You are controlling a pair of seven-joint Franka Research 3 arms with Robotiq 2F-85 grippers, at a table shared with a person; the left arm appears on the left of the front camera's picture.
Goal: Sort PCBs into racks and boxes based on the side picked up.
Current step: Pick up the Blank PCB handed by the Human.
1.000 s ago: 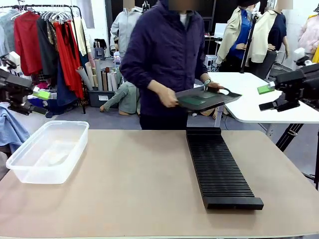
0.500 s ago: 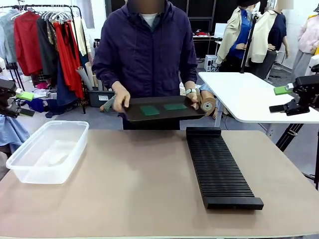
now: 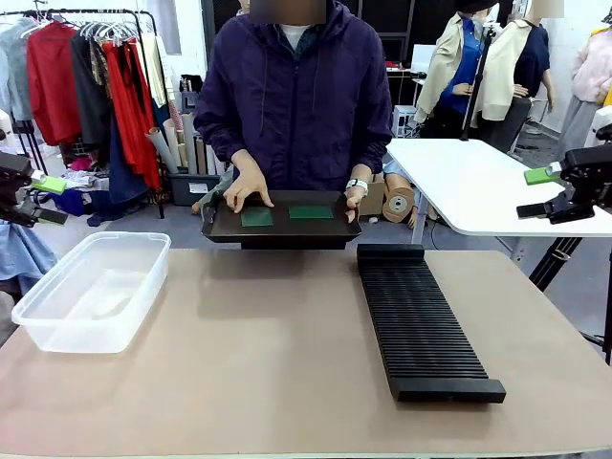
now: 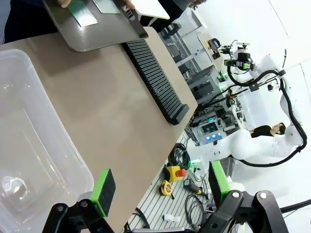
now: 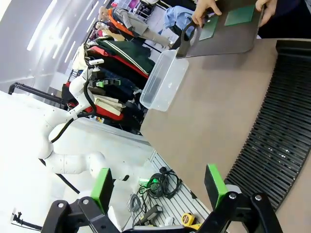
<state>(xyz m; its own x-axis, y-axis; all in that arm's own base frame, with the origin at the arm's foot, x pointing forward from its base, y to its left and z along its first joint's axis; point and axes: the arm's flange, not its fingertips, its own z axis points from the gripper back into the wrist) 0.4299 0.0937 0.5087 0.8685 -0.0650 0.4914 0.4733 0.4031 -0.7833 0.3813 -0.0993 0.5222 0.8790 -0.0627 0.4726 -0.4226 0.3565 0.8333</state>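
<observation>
A person at the far side holds a black tray (image 3: 282, 229) at the table's far edge, with two green PCBs (image 3: 256, 218) (image 3: 311, 212) lying flat on it. The tray (image 4: 97, 29) and its PCBs (image 4: 81, 13) also show in the left wrist view, and the PCBs (image 5: 239, 14) in the right wrist view. The long black ribbed rack (image 3: 418, 320) lies right of centre. The clear plastic box (image 3: 93, 288) stands at the left. My left gripper (image 3: 38, 199) hangs open off the table's left side. My right gripper (image 3: 550, 191) hangs open off the right side. Both are empty.
A white table (image 3: 478, 186) stands behind at the right. A clothes rail (image 3: 86, 76) with garments is at the back left. The tan tabletop (image 3: 258, 354) lies bare between the box and the rack.
The person has turned to face the table and brought the tray with the PCBs leftward and down to the far edge. Both grippers have drawn back outward.
</observation>
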